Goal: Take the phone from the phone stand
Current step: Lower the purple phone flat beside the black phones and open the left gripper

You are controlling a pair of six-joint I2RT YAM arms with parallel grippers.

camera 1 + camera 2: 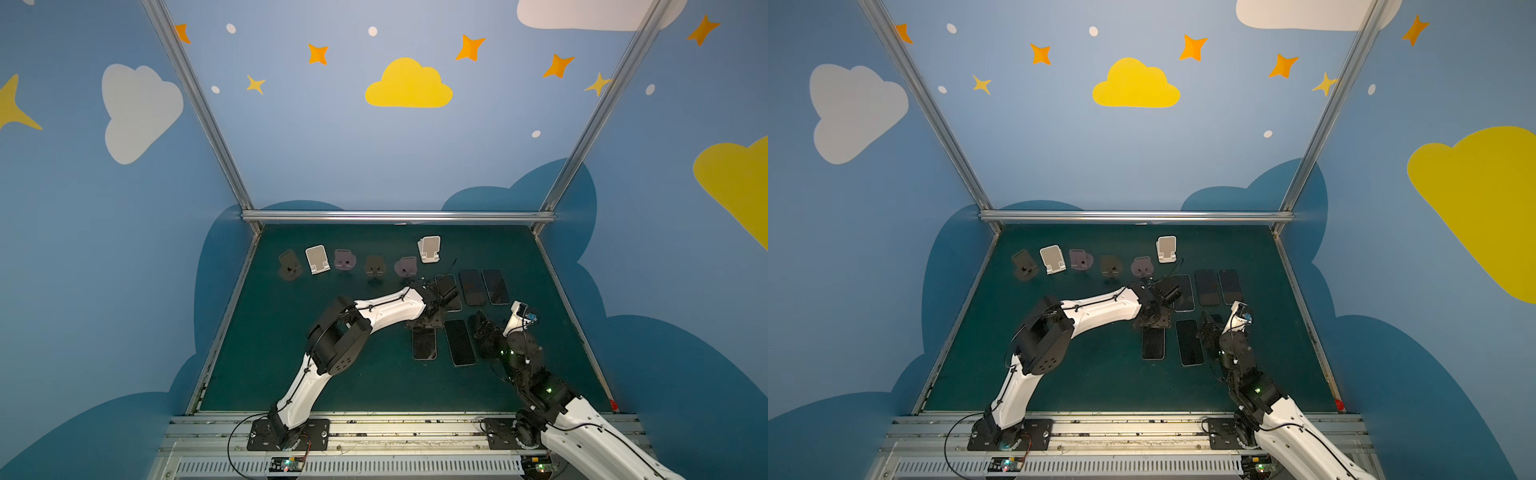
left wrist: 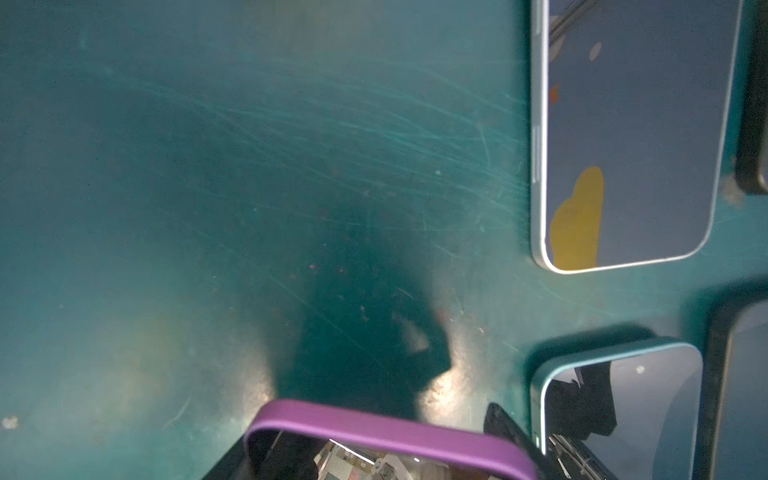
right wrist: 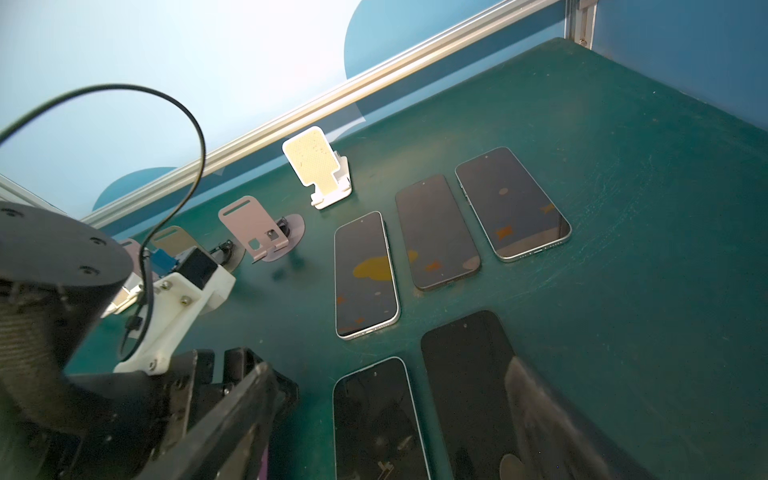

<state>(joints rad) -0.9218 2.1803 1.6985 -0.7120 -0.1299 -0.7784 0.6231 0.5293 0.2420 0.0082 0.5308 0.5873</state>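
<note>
**Six stands, six phones, one of them gripped**

Six stands (image 1: 429,249) line the back of the green table (image 1: 332,374). Five flat phones (image 3: 365,270) lie with dark screens up. The purple-cased phone (image 2: 386,432), its glossy screen mirroring the room, is clamped in the left gripper (image 1: 424,322) just beside them. The right gripper (image 1: 484,328) jaws stand open.

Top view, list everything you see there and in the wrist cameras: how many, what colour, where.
Phone stands: six, two white, two pink, two brown, all empty, in a row along the table's far side.
Phones: five, dark screens, lying flat right of centre, three behind, two in front.
Purple phone: one, purple-edged, in the left hand.
Table: one, dark green.
Arms: two, white and black, from the near rail.
Left hand: black, shut on the purple phone.
Right hand: black, open, beside the front phones.
</note>
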